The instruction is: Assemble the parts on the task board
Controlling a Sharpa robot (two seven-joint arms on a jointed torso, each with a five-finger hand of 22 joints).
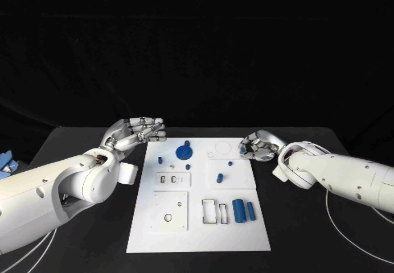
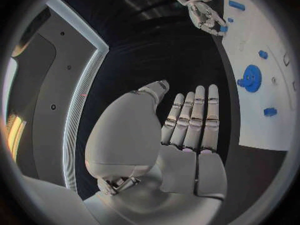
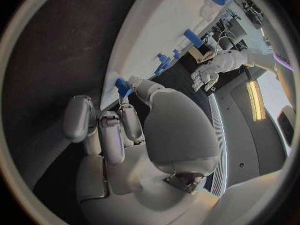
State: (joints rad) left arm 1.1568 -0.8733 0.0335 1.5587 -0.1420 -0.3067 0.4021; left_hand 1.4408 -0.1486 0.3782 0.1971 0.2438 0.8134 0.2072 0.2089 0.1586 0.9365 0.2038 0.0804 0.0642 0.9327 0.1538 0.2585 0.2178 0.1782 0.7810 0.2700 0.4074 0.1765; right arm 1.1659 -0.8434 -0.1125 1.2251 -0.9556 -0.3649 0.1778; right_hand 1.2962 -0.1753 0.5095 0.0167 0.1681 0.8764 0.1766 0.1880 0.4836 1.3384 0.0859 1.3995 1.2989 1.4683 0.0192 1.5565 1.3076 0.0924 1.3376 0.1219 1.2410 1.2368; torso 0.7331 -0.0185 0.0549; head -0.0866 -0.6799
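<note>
The white task board (image 1: 197, 230) lies in the middle of the table. A blue round disc (image 1: 185, 152) sits near its far edge, with small blue parts around it and two blue cylinders (image 1: 243, 210) nearer me. My left hand (image 1: 139, 132) hovers off the board's far left corner, fingers straight and holding nothing (image 2: 187, 120). My right hand (image 1: 258, 147) is over the board's far right edge with its fingers curled in. There it pinches a small blue part (image 3: 122, 87) between thumb and a fingertip. The left wrist view shows the same part (image 2: 223, 28) at that hand's fingers.
Flat white plates with cut-out slots (image 1: 174, 180) lie on the board's left half, and rectangular slots (image 1: 215, 212) sit beside the cylinders. Black table (image 1: 82, 148) surrounds the board on both sides. White cables (image 1: 345, 227) trail at the near right.
</note>
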